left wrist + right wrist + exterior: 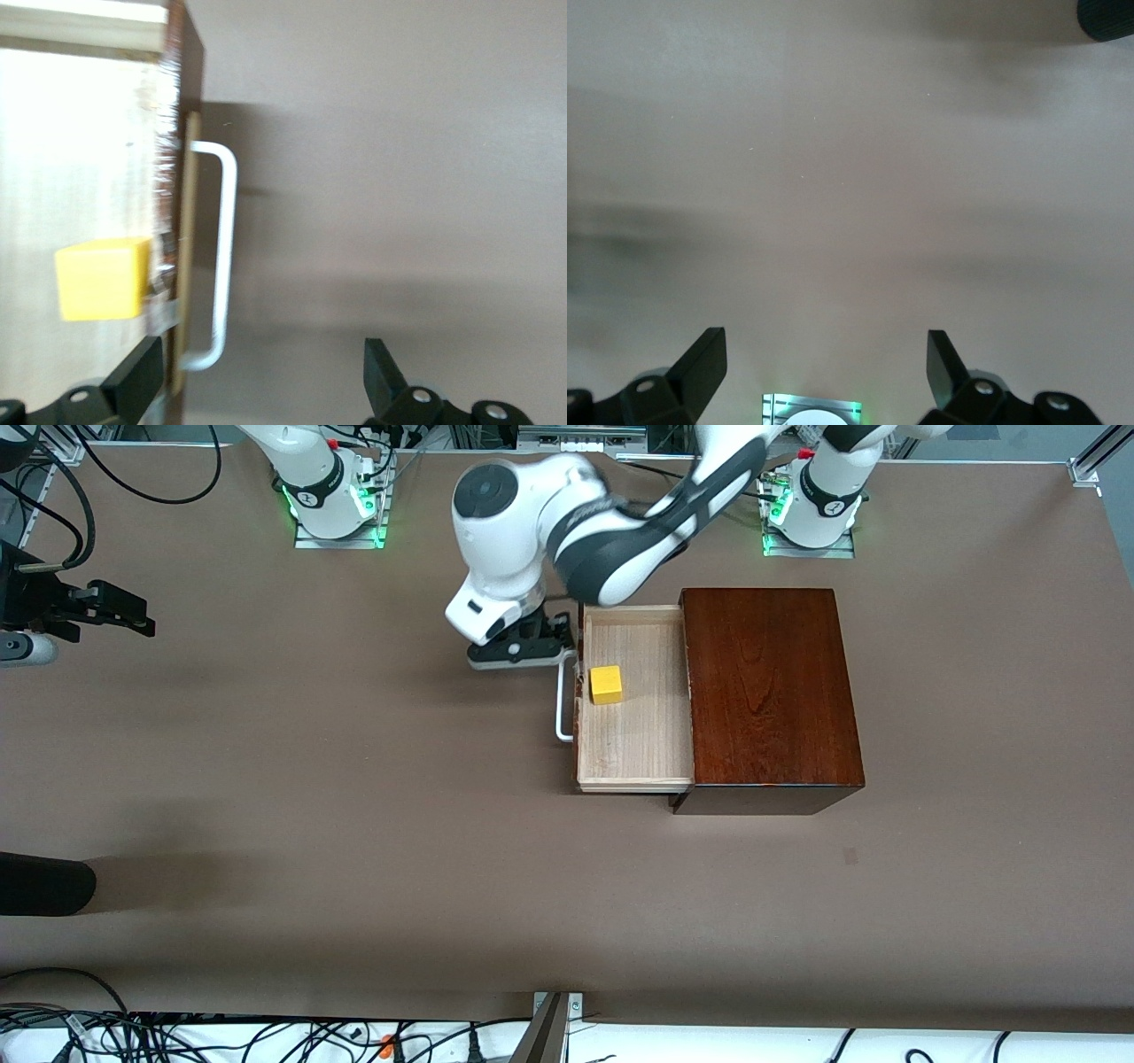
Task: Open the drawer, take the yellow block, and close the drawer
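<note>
The drawer (634,700) stands pulled well out of the dark reddish-brown wooden box (769,691), toward the right arm's end of the table (354,797). Its pale wood floor is exposed along nearly its whole length. The white bar handle (562,701) on the drawer front faces the right arm's end of the table.

The yellow block (606,685) sits on the drawer floor, close to the front wall and just inside the handle. It lies in the half of the drawer farther from the front camera. In the left wrist view the block (100,278) rests flat beside the dark drawer front, with the handle (220,257) on the outer face of that front.

The left gripper (540,646) hangs well above the drawer front, at the end of the handle farther from the front camera. Its jaws are spread wide and hold nothing. In the left wrist view one finger (133,379) lines up with the drawer front and the other sits over bare table, so the end of the handle lies below the gap between them. There is no contact with the handle.

The right gripper (120,614) waits at the right arm's end of the table, well apart from the box. The right wrist view shows its fingers (704,363) set wide apart over bare table, with nothing between them.
</note>
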Controlling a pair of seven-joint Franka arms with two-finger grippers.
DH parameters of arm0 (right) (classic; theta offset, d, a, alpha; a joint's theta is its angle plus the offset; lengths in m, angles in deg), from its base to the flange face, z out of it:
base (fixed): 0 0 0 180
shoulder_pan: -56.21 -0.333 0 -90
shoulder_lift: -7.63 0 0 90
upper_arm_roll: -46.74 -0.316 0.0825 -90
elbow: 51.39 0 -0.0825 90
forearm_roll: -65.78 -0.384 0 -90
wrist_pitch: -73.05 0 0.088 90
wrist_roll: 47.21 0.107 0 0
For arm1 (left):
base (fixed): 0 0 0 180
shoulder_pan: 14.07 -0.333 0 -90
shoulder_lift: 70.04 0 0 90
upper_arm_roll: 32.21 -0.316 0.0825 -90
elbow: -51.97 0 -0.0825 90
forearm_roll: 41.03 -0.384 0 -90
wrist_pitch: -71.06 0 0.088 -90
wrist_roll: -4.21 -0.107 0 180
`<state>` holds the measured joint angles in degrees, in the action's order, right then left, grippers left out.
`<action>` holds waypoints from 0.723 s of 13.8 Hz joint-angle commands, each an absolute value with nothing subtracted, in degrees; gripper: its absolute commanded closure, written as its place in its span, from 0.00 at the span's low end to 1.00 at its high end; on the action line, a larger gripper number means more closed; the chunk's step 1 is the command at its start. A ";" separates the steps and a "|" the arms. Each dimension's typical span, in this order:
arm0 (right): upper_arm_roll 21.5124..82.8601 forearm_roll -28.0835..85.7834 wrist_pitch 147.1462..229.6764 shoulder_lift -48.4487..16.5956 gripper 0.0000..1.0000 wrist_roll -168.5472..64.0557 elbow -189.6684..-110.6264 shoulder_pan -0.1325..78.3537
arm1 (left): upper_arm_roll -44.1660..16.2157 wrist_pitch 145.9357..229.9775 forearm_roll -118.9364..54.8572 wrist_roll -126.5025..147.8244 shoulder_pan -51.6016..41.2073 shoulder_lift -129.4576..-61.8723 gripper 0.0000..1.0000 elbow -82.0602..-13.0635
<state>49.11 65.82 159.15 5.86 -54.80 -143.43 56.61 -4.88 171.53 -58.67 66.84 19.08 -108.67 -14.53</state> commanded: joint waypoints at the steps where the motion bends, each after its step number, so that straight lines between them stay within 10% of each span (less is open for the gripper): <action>1: 49.11 65.17 158.57 5.43 0.00 -54.51 -142.18 56.65 | -4.97 168.81 -51.43 57.95 10.92 -96.71 0.00 -24.47; 10: 48.94 62.73 157.35 -1.57 0.00 -51.37 -139.05 47.87 | -4.97 162.20 -42.71 27.62 -17.38 -81.04 0.00 -33.45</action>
<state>48.74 64.93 158.36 2.70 -54.00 -143.39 51.00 -5.46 162.36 -45.29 33.28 -12.59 -84.33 -30.31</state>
